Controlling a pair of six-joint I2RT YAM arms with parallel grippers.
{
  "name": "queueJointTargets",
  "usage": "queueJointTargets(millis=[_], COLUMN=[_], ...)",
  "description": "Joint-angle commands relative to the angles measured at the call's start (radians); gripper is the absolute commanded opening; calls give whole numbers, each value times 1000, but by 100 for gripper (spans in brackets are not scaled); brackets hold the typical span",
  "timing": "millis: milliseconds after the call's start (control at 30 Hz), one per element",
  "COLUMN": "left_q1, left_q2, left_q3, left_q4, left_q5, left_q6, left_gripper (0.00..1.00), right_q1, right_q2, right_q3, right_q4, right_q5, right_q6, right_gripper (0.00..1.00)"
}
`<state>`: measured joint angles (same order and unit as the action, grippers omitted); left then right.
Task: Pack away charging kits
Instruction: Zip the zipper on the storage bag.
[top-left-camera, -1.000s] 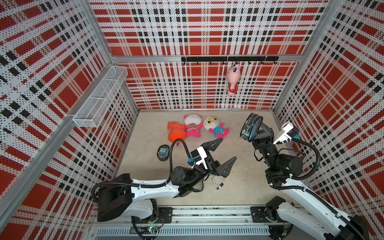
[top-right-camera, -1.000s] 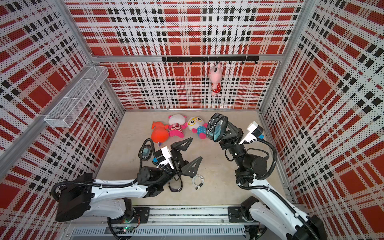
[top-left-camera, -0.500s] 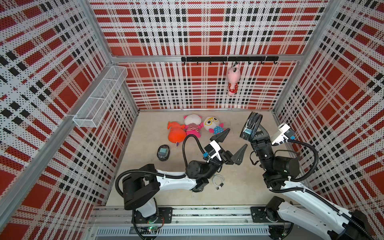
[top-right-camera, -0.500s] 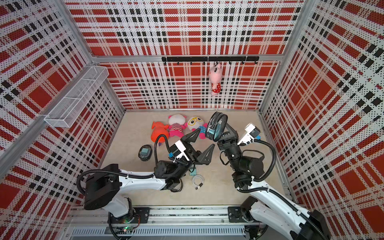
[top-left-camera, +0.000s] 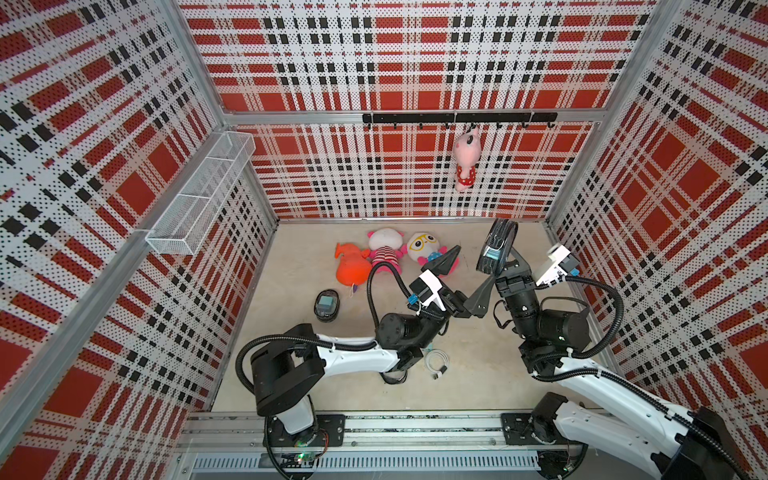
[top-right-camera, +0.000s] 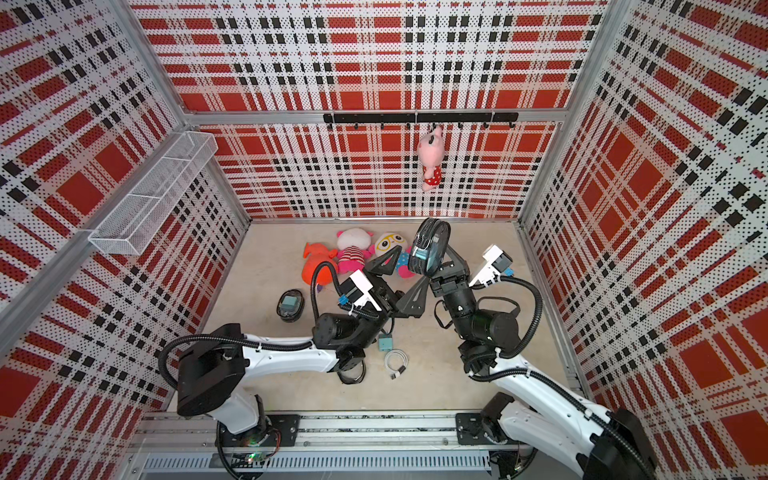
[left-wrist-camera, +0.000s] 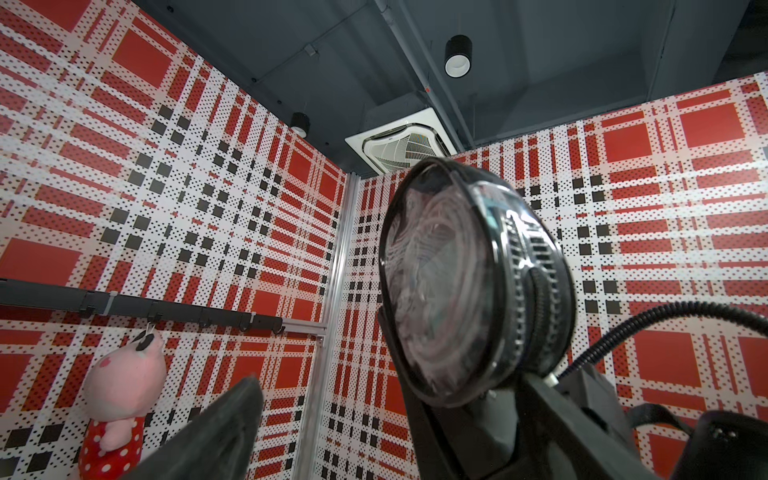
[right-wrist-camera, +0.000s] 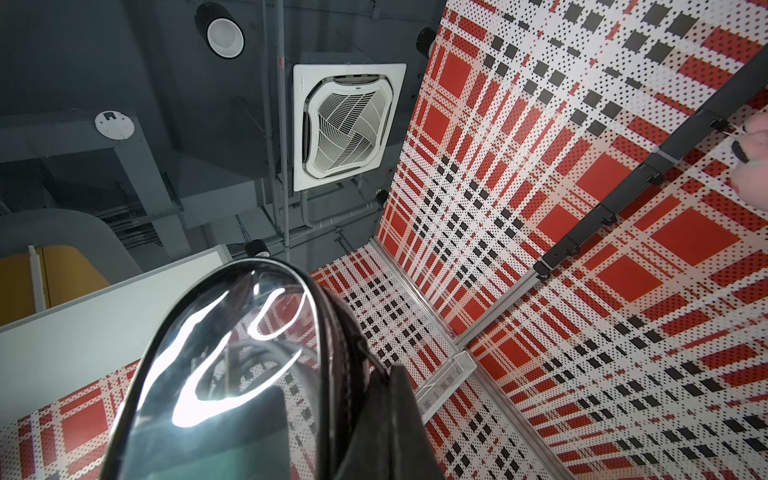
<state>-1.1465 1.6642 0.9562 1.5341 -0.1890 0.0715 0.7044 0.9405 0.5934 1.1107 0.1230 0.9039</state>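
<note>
Right gripper (top-left-camera: 495, 270) clamped on lower edge of black oval zip case with clear window (top-left-camera: 498, 245), held upright, long axis vertical; white coil (left-wrist-camera: 436, 270) showing through window. Left gripper (top-left-camera: 462, 279) jaws spread wide, empty, aimed at case, just beside it. Loose teal cube plug adapter (top-right-camera: 385, 343) and coiled white cable (top-right-camera: 395, 360) on beige floor (top-right-camera: 436, 386) just beside left arm's wrist, behind its jaws; left arm nearer. Probable next: left gripper works case zip

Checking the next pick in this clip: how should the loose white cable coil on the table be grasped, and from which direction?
Come straight down from above, since the white cable coil lies flat on the table. Pinch across the bundled strands at the loop's rim, jaws straddling them, probably on the side away from the teal adapter, which sits close beside it.
</note>
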Motion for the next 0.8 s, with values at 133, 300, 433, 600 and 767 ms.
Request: queueJointTargets(millis=[133,300,433,600,767], left_q1=[14,31,52,50,51], left_q2=[-15,-40,-97,-176,-222], left_q3=[20,36,16,-77,-195], left_q4=[206,134,46,1,19], left_q5=[-7,-64,-74,-60,-15], left_q6=[-21,-83,-189,-312,-434], left_gripper=[98,98,89,82,87], right_q1=[11,24,53,76,76], right_q2=[13,33,35,29,26], right_q3=[5,13,24,33,38], right_q4=[8,2,-38,-83,-67], right_q5=[-11,-21,15,71,89], right_q6=[-6,-28,-105,-222,-309], right_gripper=[0,0,0,0,0])
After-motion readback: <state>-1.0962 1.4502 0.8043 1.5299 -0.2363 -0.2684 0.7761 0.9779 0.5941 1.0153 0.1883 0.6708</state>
